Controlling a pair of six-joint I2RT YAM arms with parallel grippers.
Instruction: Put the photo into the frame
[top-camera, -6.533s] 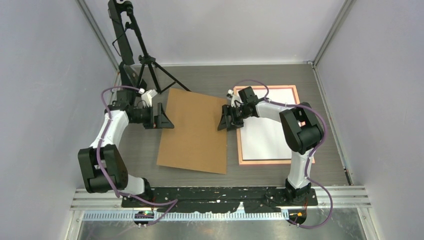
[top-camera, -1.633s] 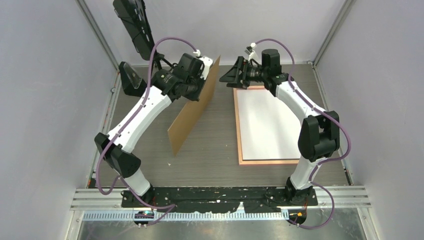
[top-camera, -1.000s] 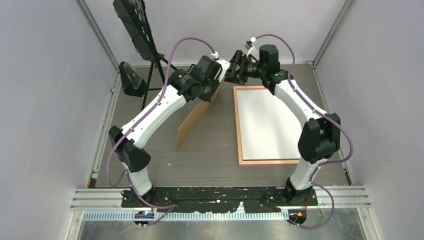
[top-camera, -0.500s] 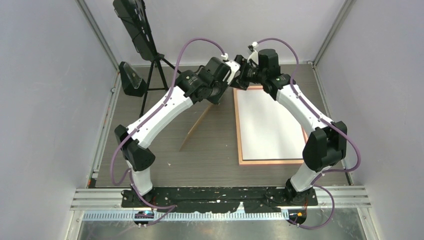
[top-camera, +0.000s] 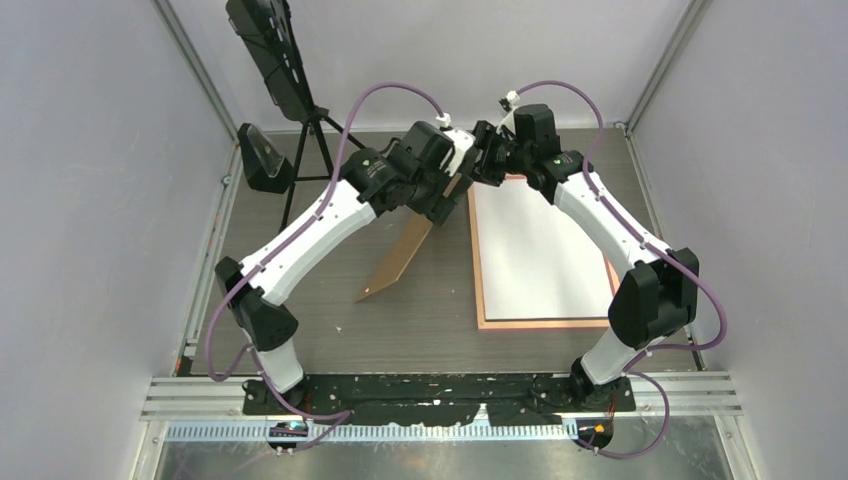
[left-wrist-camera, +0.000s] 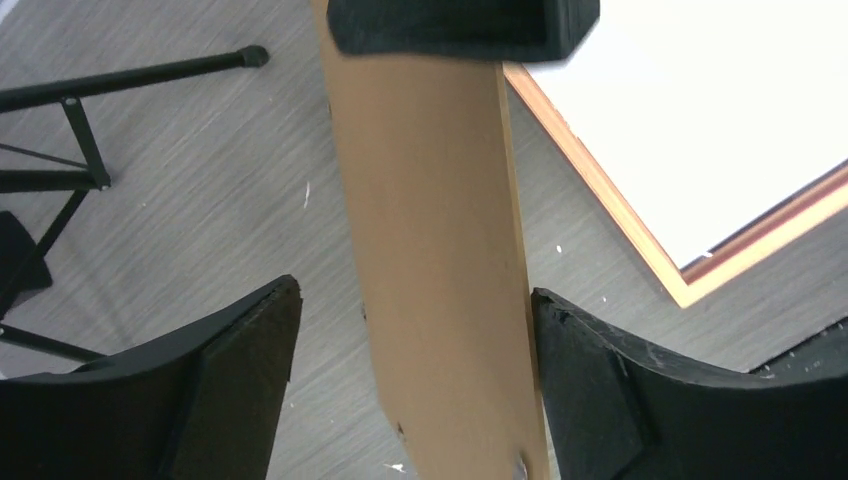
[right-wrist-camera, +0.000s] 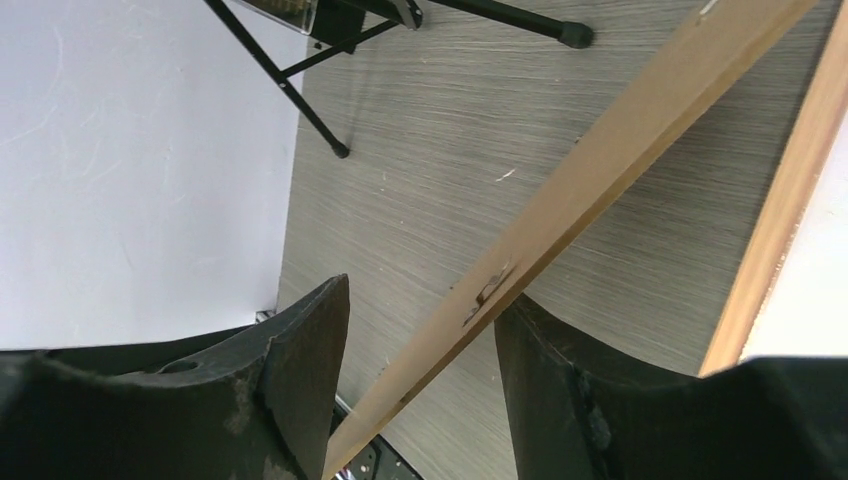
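Ref. top view, clock dirs.

Photo (top-camera: 545, 250): flat, white back up, seated inside frame (top-camera: 477, 270), at 3 o'clock of table (top-camera: 420, 320) centre. Long axis 12–6.

Backing board (top-camera: 400, 258): on edge, tilted, long axis approx. 1–7. Lower corner down on table, upper end up at frame's 12 o'clock corner, just beside its 9 o'clock rail.

L gripper (left-wrist-camera: 415, 295): jaws wide, board between. Clear gap one side; other side touching or just off, cannot tell.

R gripper (right-wrist-camera: 422, 295): jaws part-open, astride board's thin edge. Gap on one side, no firm clamp visible.

Key relation: frame and photo at 3 o'clock of board. Prob. next step: tip board that way, down onto photo's back. R arm nearer to frame.

Qty: 1 photo, 1 frame, 1 board, 2 grippers, 1 tripod unit (top-camera: 268, 55) at 11 o'clock.
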